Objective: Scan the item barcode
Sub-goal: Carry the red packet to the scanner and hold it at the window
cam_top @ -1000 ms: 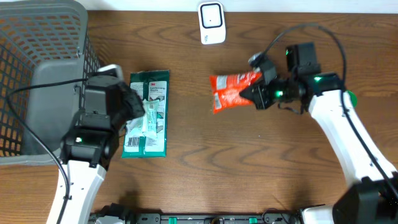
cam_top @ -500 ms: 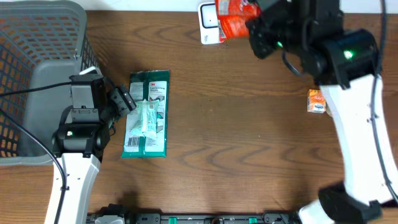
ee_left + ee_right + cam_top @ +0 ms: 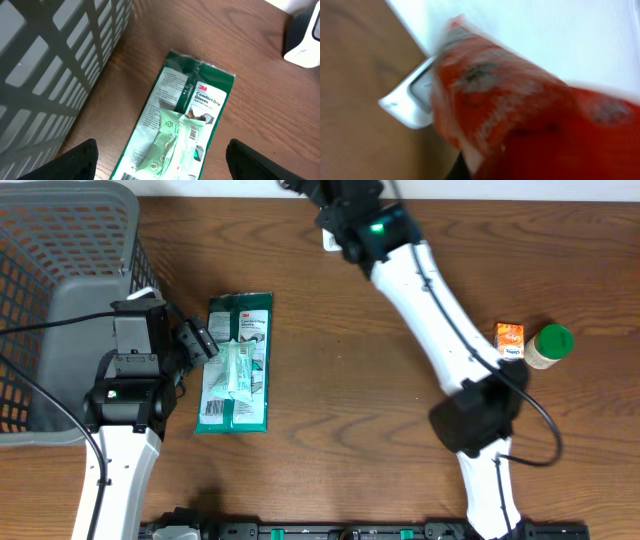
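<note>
R gripper (image 3: 330,200) pinched tight on pouch (image 3: 520,115); pouch held right by scanner (image 3: 415,100) | L gripper (image 3: 162,167) spread wide over gloves (image 3: 185,120), touching nothing | RISK: poss. no read if barcode faces away, code side not visible; poss. sag/slip of limp pouch from thin pinch

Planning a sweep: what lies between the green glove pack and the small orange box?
Overhead view: bare table, with the right arm crossing above it.

White arm links (image 3: 430,290), black joints (image 3: 475,418), green lights (image 3: 378,227), thin black cables (image 3: 70,317).
</note>
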Robot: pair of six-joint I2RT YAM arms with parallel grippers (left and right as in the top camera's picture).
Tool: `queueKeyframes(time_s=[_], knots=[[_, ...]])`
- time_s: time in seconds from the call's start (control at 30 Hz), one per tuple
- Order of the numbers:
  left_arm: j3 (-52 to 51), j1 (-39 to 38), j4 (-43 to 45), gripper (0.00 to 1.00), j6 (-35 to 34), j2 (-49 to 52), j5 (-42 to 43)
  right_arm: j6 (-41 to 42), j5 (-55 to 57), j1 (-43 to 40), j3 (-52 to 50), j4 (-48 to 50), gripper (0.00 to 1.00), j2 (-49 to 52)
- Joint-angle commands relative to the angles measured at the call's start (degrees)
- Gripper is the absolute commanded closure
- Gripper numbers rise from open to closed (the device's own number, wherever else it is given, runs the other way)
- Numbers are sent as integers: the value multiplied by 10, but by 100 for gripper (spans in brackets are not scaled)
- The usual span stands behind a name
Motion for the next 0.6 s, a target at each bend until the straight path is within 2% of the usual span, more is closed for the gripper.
queueKeyframes(time_s=[0.0,0.27,0.43,0.57], knots=[[6,3,-2,18,1,1,-7,-115,130,11,13,76,99,58],[6,3,-2,18,1,1,-7,-268,226,26,13,339,99,173],[6,3,-2,18,1,1,-7,-269,228,38,13,352,99,211],[6,3,-2,18,1,1,-7,-265,230,41,9,311,99,231]])
